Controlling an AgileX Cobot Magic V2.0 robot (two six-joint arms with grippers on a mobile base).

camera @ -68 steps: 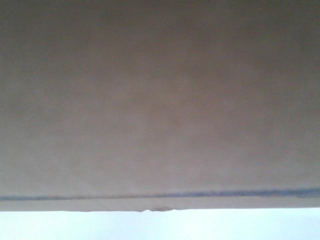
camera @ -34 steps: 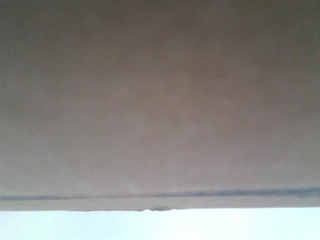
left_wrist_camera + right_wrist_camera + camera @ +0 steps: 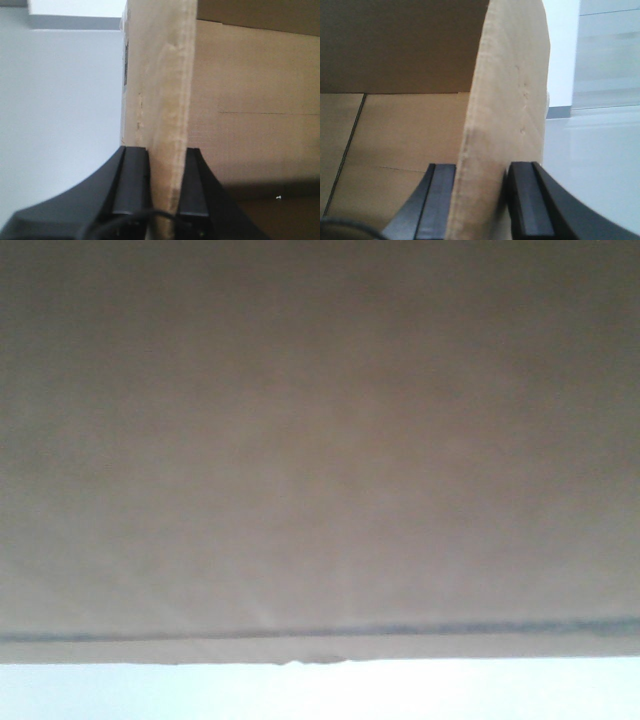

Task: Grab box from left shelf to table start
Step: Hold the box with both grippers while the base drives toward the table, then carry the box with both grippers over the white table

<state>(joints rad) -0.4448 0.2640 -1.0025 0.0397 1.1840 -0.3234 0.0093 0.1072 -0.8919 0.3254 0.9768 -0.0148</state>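
Front-facing view almost filled by plain brown face of box, set very close to camera; pale surface seen as thin strip below its lower edge. Left gripper clamped on upright cardboard wall of box, black pads pressed against both sides, box interior seen at right. Right gripper likewise clamped on upright box wall, interior seen at left.

The box — plain brown cardboard, open-topped — fills the front view; a dark line skirts its lower edge.
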